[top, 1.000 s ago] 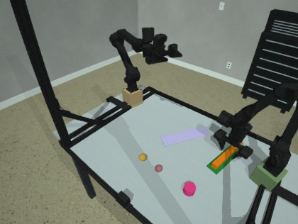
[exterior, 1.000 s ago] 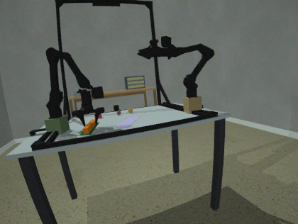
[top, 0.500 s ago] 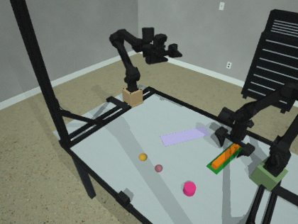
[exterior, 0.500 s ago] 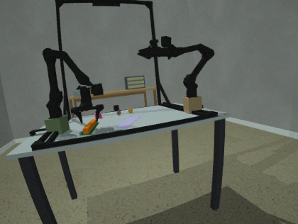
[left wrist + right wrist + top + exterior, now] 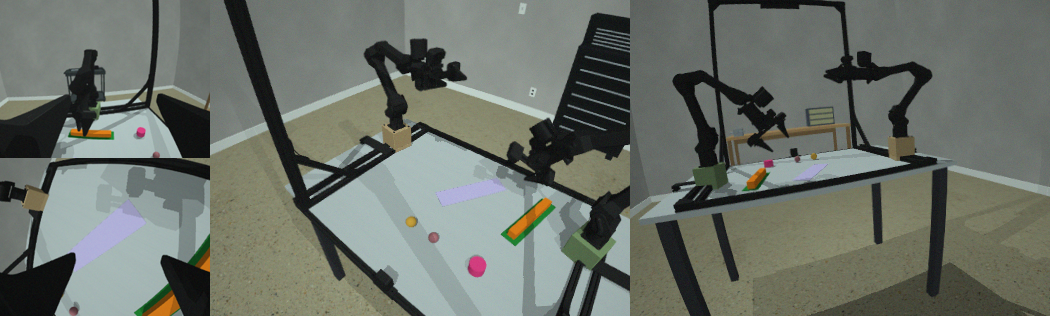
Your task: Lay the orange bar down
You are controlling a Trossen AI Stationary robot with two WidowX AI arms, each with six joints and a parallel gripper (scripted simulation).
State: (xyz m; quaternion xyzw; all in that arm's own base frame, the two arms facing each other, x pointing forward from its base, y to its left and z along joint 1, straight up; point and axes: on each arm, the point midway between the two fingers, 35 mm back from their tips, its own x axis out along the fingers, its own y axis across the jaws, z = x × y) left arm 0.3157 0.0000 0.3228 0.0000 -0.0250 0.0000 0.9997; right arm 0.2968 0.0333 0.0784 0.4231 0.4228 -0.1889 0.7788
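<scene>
The orange bar [image 5: 530, 217] lies flat inside the dark green rectangle [image 5: 527, 227] near the right arm's base, and green shows along its edges. The lavender rectangle [image 5: 471, 192] lies bare beside it. My right gripper [image 5: 524, 161] [image 5: 774, 139] is open and empty, raised well above the table and the bar. My left gripper [image 5: 456, 73] [image 5: 829, 75] is open and empty, high in the air at the far end.
A yellow ball [image 5: 411, 221], a maroon ball [image 5: 433, 237] and a pink cylinder [image 5: 477, 266] sit on the near side of the table. The tan base block [image 5: 396, 136] and the green base block [image 5: 587, 247] stand at opposite ends. A black frame runs along the edges.
</scene>
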